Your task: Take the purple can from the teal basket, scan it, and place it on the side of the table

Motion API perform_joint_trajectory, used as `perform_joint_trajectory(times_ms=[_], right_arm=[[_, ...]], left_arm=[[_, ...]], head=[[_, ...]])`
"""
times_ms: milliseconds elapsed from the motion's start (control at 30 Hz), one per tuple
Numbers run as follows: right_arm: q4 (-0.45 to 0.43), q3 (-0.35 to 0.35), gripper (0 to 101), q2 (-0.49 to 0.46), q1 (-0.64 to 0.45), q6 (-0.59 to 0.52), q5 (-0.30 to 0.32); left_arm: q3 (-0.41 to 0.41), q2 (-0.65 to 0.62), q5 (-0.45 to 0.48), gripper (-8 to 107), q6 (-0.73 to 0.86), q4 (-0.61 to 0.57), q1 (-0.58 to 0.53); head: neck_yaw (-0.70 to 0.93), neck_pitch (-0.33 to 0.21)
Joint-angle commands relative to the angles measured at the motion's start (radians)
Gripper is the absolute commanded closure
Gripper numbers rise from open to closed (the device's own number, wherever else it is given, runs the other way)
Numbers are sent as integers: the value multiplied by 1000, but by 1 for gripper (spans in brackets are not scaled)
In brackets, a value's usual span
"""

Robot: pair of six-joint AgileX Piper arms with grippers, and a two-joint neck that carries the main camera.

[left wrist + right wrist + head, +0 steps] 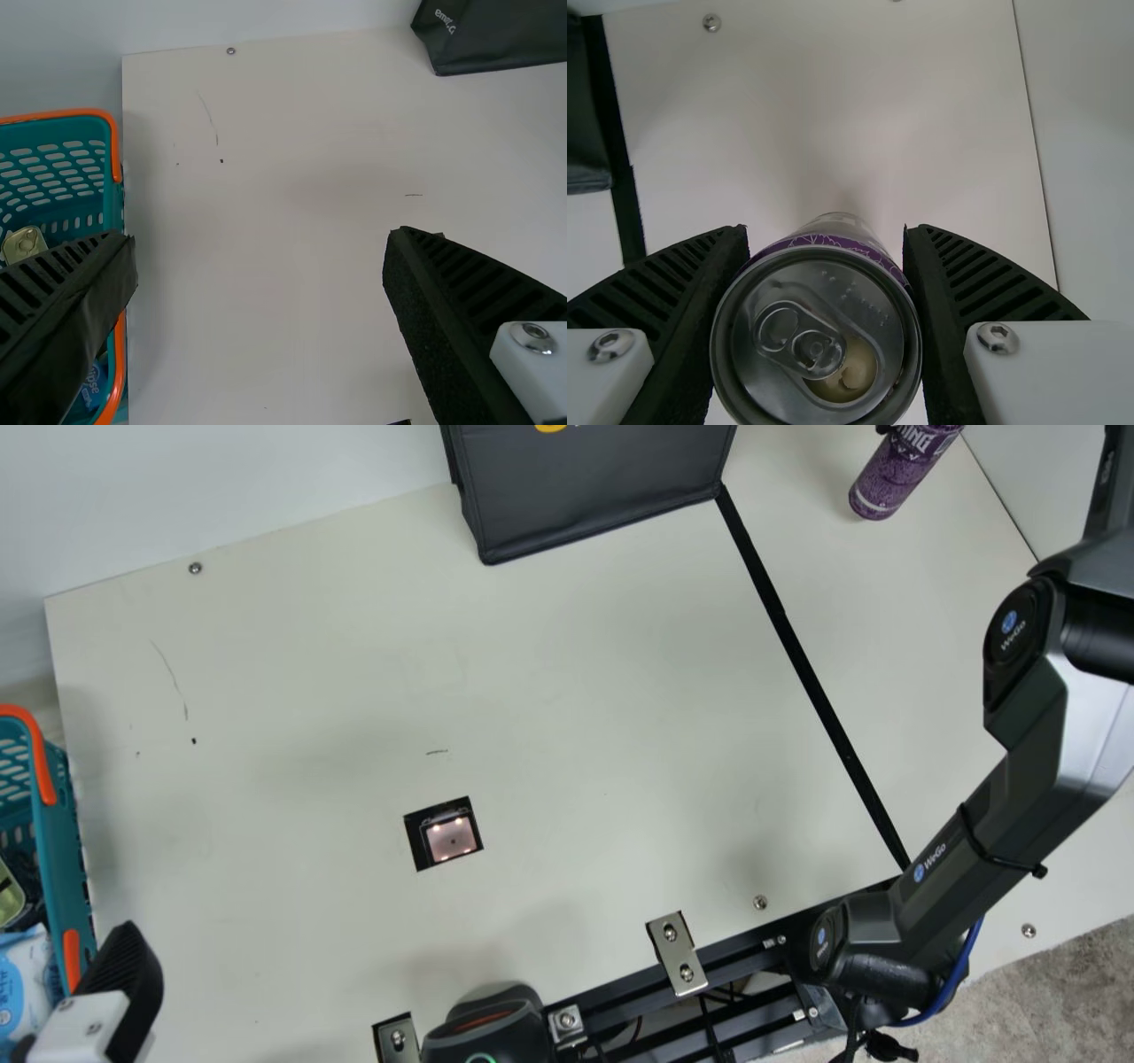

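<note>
At the top right of the main view my right gripper (883,428) just shows beside the purple can (902,467), over the strip of table right of the black line. In the right wrist view my right gripper (826,243) has its fingers pressed to both sides of the can (819,332), lid facing the camera; whether its base touches the table I cannot tell. My left gripper (128,979) is at the main view's bottom left, beside the teal basket (64,841). In the left wrist view my left gripper (261,248) is open and empty, one finger overlapping the basket (112,199).
A dark bag (594,491) stands at the back. The scanner window (452,839) lies in the table (576,691), with a black device (487,1032) at the front edge beside metal brackets (678,954). A greenish can (25,243) and packets are in the basket.
</note>
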Motion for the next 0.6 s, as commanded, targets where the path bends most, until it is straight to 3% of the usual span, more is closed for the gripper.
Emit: perform_joint_trajectory(times_ms=[0, 467, 567], right_arm=[[-2, -27, 101, 26, -3, 2, -1], [-23, -80, 101, 92, -10, 6, -1], [-27, -81, 92, 96, -8, 7, -1]], left_arm=[[0, 0, 0, 9, 0, 0, 0], [0, 0, 0, 9, 0, 0, 0], [0, 0, 0, 9, 0, 0, 0]], head=[[-2, -29], [-2, -29], [-2, -29]])
